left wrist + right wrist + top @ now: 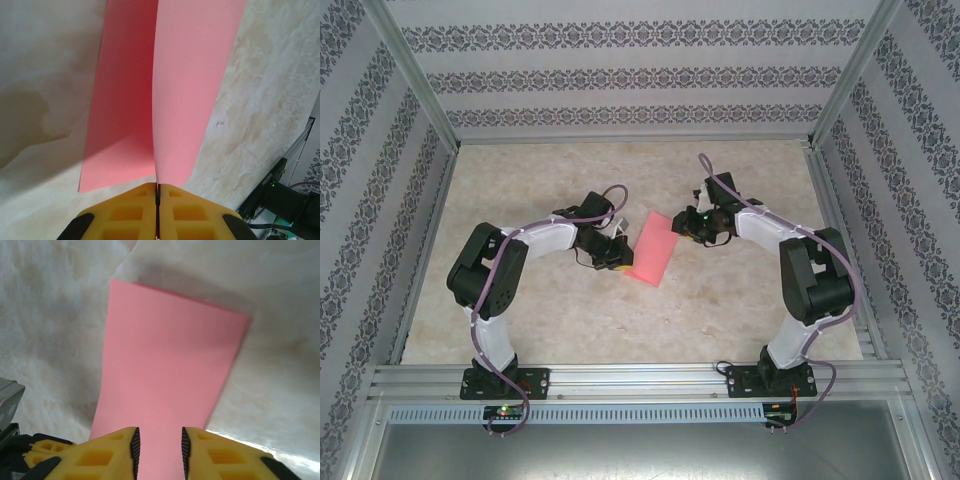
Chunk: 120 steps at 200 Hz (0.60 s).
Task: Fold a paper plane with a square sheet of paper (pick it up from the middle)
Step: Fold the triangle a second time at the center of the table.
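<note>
So the pink sheet (655, 250) is around the middle of the table (740, 320), sitting between the two arms and slanted a bit, with its far end leaning to the right. It's not a plane at all yet, just a sheet with a bend in it.

The left gripper (620, 252) is on the sheet's left edge. From the left wrist cam, the left gripper (157, 189) has its yellow fingers (130, 212) squeezed completely together, and the pink sheet (165, 90) is pinched right in that seam. The paper comes out of the pinch as two flaps with a crease line between them. The left flap is in shadow and the right one is lighter and curving over.

The right gripper (681, 222) is at the far right corner of the sheet. From the right wrist cam, the right gripper (158, 437) has its fingers (100, 457) parted with a narrow gap. The pink sheet (165, 370) runs through or under that gap and spreads out wider beyond it. The pads don't look clamped on anything. The far edge of the paper throws a soft shadow on the marbled tabletop (50, 315), so that end looks slightly lifted.
</note>
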### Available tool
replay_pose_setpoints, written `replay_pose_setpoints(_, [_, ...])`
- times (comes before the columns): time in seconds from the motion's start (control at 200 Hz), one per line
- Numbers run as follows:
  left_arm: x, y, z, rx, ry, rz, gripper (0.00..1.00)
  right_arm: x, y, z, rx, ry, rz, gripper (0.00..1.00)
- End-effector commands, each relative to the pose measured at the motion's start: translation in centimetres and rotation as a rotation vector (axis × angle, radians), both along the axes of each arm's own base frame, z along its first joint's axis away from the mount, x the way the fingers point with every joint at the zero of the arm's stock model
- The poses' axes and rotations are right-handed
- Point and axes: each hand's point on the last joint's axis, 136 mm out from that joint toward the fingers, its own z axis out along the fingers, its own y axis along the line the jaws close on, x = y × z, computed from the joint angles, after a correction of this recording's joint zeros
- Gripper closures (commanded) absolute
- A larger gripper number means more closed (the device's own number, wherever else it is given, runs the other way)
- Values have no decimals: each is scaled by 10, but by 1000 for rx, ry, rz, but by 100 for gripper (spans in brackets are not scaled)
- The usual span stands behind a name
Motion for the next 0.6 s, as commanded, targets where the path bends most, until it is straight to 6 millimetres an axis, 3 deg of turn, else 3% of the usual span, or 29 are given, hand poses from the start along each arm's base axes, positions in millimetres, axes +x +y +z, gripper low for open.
replay_pose_setpoints(0.0, [3,-8,5,-9,-15,-29,90,-1,18,-11,34,24,30,74])
replay_pose_setpoints(0.215, [4,-7,5,0,-17,-28,89,-3,22,-37,-18,82,67,82])
replay_pose_setpoints(0.594, [3,-6,10,5,-28,-34,83,-8,20,-58,-69,116,95,86])
